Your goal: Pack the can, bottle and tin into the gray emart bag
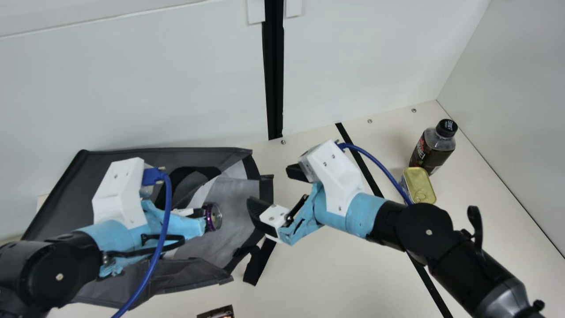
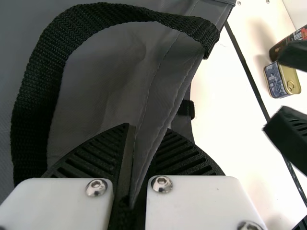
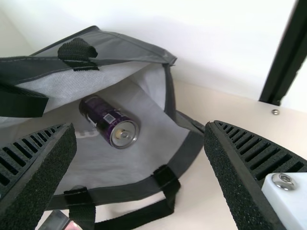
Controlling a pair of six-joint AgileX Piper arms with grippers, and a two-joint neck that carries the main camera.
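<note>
inside the gray emart bag [image 1: 231,194], your can [image 3: 108,120] lies on its side. your left claw [image 1: 194,213] pinches the bag's edge; your right claw [image 1: 272,188] hangs open by the bag's mouth. on the surface [image 1: 344,274] at your right, the bottle [image 1: 430,148] stands just beside the tin [image 1: 417,182].

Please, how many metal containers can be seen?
2: the can lying inside the bag, and the tin on the table, beside the bottle. More may be hidden inside the bag.

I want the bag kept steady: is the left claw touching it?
Touching: the left wrist view shows the left claw pinching the bag by its edge.
</note>
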